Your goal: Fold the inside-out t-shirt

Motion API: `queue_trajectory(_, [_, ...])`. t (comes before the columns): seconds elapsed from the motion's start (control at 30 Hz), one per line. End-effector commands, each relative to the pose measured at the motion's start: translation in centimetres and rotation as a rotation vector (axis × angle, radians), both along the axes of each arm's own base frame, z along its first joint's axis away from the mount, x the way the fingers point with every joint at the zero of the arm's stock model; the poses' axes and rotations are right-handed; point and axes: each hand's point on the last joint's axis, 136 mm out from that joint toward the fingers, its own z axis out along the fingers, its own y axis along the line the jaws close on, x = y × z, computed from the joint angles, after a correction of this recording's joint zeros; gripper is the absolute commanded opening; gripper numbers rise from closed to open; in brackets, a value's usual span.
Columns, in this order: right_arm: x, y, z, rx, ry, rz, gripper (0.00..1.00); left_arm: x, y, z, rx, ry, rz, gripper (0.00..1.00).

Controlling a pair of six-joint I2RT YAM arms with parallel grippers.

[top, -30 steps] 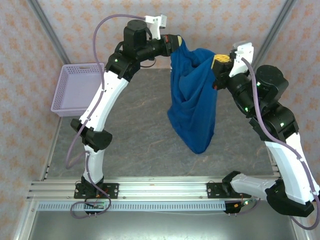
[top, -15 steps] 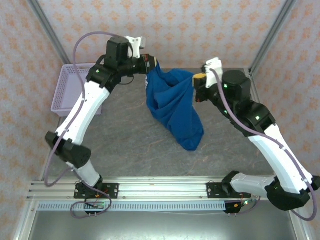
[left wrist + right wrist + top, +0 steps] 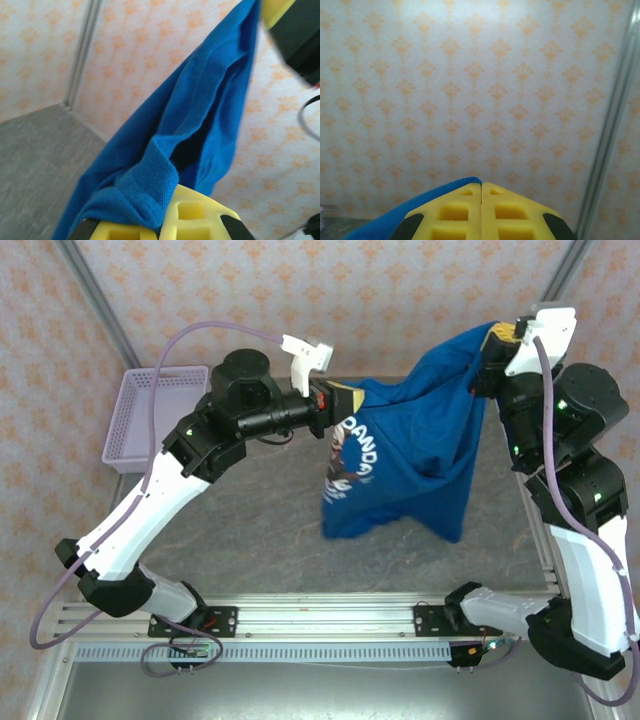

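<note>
Top external: t-shirt (image 3: 420, 440) hangs over tabletop (image 3: 260, 530), top edge stretched between both claws and slanting up rightward. Left claw (image 3: 338, 400) pinches lower corner, right claw (image 3: 497, 337) pinches higher corner. Body drapes below.

**Materials and finishes.** Note the t-shirt (image 3: 420, 440): soft, matt blue cloth, fuzzy along its hem, with lettering (image 3: 362, 445) in flat white print. You see the pads (image 3: 455, 212) of the right hand (image 3: 481, 200) as matt yellow foam-like blocks with square recesses. The basket (image 3: 140, 420) is lavender plastic mesh. The table (image 3: 260, 530) is matt grey with a stone-veined look; its rails (image 3: 320, 618) are ribbed bare metal. The arm shells (image 3: 170, 500) are smooth, glossy plastic.
</note>
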Motion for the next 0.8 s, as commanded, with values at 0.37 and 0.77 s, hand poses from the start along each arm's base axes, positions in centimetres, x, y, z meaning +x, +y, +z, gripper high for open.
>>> queue_trajectory(0.37, [8.7,19.9,-25.1,0.061,0.655,0.592,0.0,3.0,12.9,-30.5,0.335,0.49,0.524,0.02])
queue_trajectory(0.77, [10.5,27.3,-38.0,0.045,0.938,0.727,0.0,0.6,17.7,-35.0,0.42,0.354,0.652,0.51])
